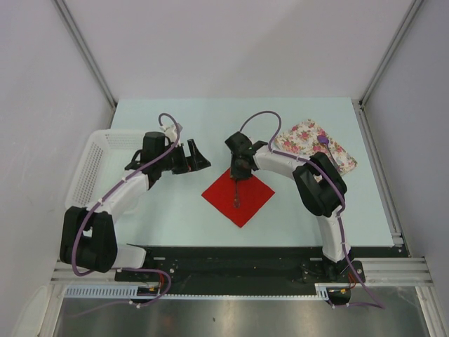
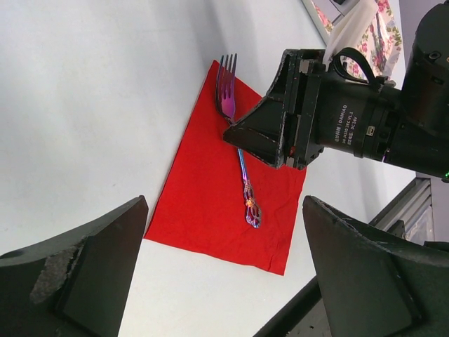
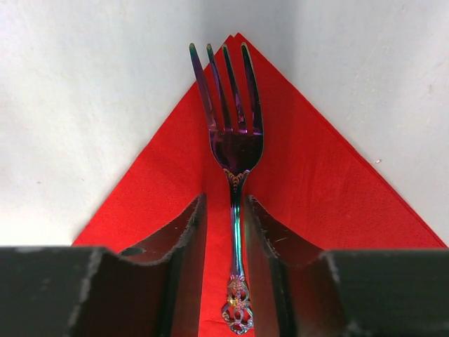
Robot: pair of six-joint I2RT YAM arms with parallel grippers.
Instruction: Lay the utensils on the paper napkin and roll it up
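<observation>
Left arm point(image 1: 130, 191): my links are white shells, my joints black housings.
Right arm point(image 1: 280, 161): same white shells, with a bulky black elbow joint.
Cables point(image 1: 83, 228): lilac-purple, one along the outside of each of my arms.
Left gripper point(image 1: 198, 156): black; my fingers point(image 2: 84, 274) are matt wedges, chipped pale at one edge.
Right gripper point(image 3: 224, 200): black, tapered fingers; my motor housing point(image 2: 351, 126) carries white printed lettering.

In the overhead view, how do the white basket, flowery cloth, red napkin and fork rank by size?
Largest: white basket.
Then flowery cloth and red napkin, too alike to rank; the right arm hides part of the cloth.
Smallest: fork.
</observation>
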